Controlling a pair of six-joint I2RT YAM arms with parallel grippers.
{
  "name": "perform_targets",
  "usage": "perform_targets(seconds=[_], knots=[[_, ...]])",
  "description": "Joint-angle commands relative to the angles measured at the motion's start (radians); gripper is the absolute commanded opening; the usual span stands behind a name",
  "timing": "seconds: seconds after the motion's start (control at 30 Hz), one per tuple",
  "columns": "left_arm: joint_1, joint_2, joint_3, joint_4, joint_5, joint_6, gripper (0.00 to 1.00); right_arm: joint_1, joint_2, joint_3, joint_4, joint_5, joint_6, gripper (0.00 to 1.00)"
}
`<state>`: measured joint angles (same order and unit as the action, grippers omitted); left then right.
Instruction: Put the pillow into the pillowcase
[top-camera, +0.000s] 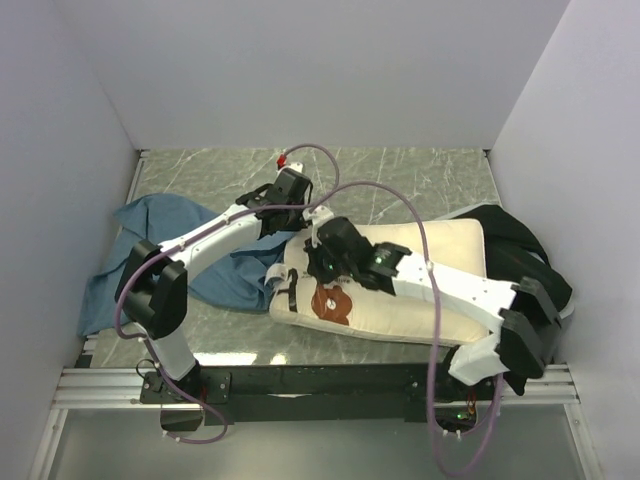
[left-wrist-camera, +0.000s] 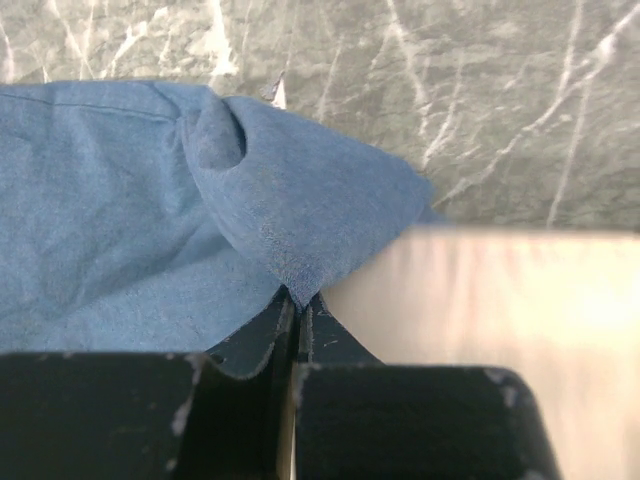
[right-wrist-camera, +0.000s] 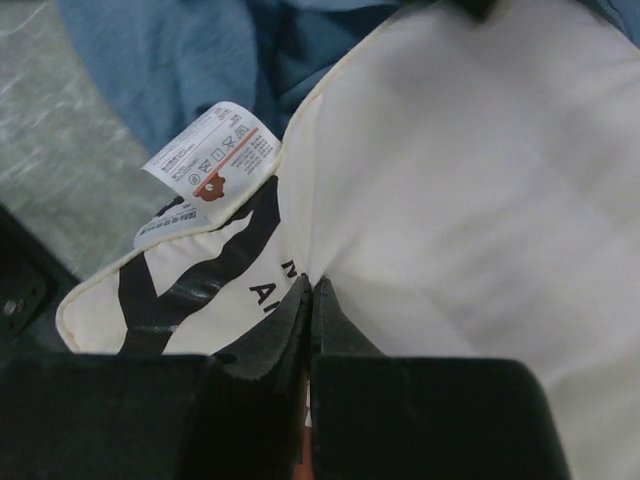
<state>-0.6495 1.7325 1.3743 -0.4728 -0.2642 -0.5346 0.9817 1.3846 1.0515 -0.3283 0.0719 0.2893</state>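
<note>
Top view: the pillow (top-camera: 455, 245) is laid flat at the near centre-right of the marble table (top-camera: 400, 180), bear face towards the near edge. The pillowcase (top-camera: 120, 270) is spread in a crumpled heap at the left, one edge drawn up against the pillow's left end. A black fabric bundle (top-camera: 520, 245) is seen at the right, touching the pillow's far right corner.

Left wrist view: the left gripper (left-wrist-camera: 300, 300) is pressed together on a peaked fold of the pillowcase (left-wrist-camera: 120, 220), the cloth being lifted into a point just beside the pillow (left-wrist-camera: 500, 320).

Right wrist view: the right gripper (right-wrist-camera: 310, 290) is closed on a pinch of the pillow's cream cover (right-wrist-camera: 480, 200), beside the dark printed lettering. The white care tag (right-wrist-camera: 215, 160) is shown standing off the pillow's seam, with blue pillowcase cloth (right-wrist-camera: 160, 50) lying beyond it.

The pillow is shown wholly outside the pillowcase
</note>
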Motion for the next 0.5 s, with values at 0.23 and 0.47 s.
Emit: perform_targets(seconds=[0.23,0.47], knots=[[0.002,-0.086,0.074,-0.062,-0.007,0.0,0.26,-0.17,0.169,0.145,0.123,-0.303,-0.012,0.0],[0.013,-0.391,-0.179,-0.092,-0.225,-0.31,0.95,-0.25,0.149,0.15,0.109,-0.518,0.033,0.0]])
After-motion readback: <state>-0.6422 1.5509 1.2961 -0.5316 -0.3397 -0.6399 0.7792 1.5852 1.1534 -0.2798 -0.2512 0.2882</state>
